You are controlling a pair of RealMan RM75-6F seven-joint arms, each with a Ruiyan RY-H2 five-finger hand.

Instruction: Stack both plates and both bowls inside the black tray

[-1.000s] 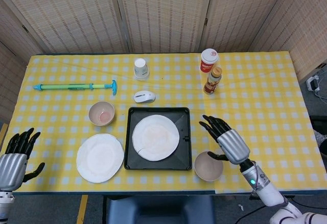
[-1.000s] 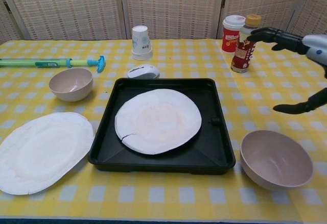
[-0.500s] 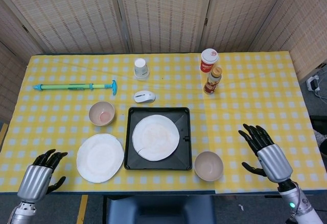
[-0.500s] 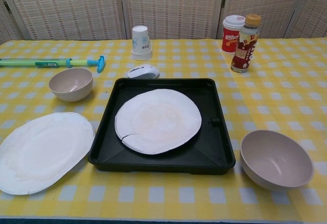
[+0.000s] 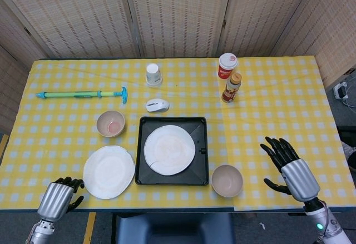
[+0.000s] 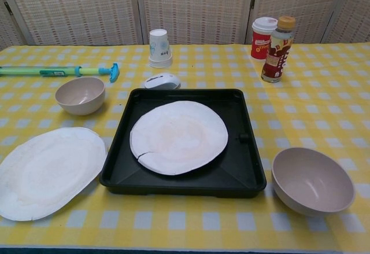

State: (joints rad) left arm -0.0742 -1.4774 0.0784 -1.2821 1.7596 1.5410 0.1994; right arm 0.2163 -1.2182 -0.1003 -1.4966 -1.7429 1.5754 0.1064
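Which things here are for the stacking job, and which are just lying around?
For the job: black tray, plate in the tray, plate beside it, left bowl, right bowl.

Just lying around: paper cup, computer mouse, green pump, red cup, bottle.

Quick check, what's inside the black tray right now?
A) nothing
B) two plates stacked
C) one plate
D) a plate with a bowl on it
C: a single plate lies in the black tray; the other plate and both bowls sit on the table outside it.
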